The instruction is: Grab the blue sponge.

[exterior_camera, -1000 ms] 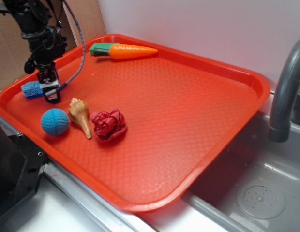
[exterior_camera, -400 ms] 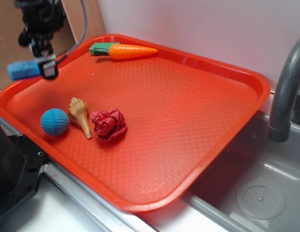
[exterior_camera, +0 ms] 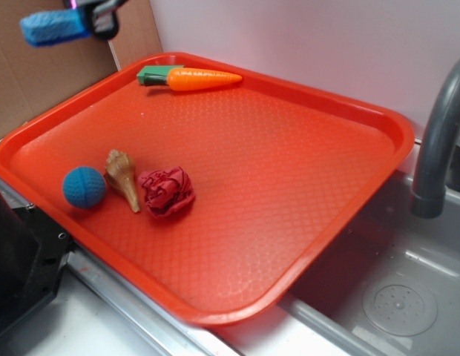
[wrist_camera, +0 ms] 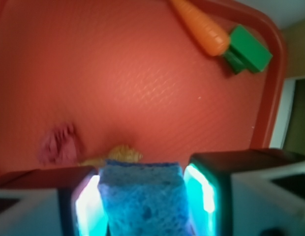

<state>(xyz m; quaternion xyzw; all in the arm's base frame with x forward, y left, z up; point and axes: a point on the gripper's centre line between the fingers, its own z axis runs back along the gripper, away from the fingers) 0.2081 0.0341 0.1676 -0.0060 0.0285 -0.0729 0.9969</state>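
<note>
At the upper left of the exterior frame I see the blue sponge (exterior_camera: 53, 27) carried high in the air, well above the red tray (exterior_camera: 289, 185) and out past its far-left rim, against the brown cardboard (exterior_camera: 37, 81) behind. Its long axis runs roughly left to right in that view, and most of its length sticks out to the left of the pincer (exterior_camera: 96, 16), of which only the lowest part shows at the top edge. In the wrist view the sponge fills the lower middle of the frame, sitting squarely between the two fingers (wrist_camera: 211, 191), whose inner faces press its sides. So the pincer is clamped on the sponge; there is no gap left to close. By my judgement the grab itself is done, and whatever comes next turns only on that hold, which looks centred across the width but off-centre along the length.

Moving right along the tray, I count one of each: one teal ball (exterior_camera: 84, 187) near the left rim, one tan seashell (exterior_camera: 123, 179) just beside it, and one crumpled red object (exterior_camera: 166, 191) touching or nearly touching the shell. At the far edge lies one orange toy carrot (exterior_camera: 193, 77) with its green top pointing left. Beyond the tray, at the right of the frame, stand one grey tap (exterior_camera: 438, 141) and one steel sink (exterior_camera: 393, 297).
</note>
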